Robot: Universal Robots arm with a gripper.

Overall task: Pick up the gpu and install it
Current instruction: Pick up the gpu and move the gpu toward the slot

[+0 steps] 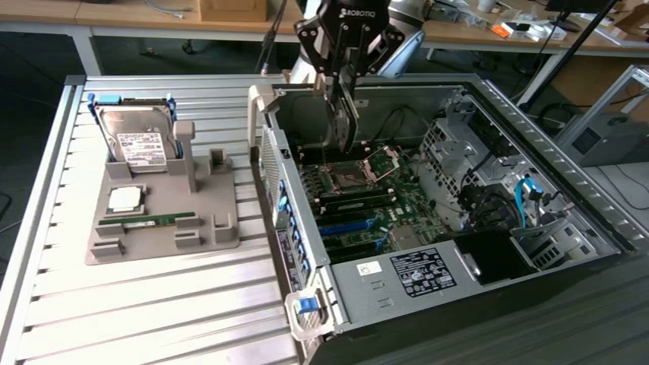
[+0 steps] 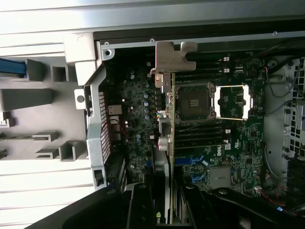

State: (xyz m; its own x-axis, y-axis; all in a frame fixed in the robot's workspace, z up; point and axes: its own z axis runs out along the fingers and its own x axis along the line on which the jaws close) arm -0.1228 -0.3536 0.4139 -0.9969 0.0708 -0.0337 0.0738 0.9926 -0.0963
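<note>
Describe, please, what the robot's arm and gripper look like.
The gripper is a black, angular two-finger unit with white ROBOTIQ lettering across its body. In the wrist view its black fingers look blocky and flat-sided. The arm is a rounded, silver-grey tubular section with a pale bluish tint at its joint.

- Bright light hits the slatted table [image 1: 142, 312] (it glares nearly white).
- The computer case [image 1: 355, 293] is dim and shadowy inside.
- The gpu [image 1: 345, 122] looks dark, almost black.
</note>
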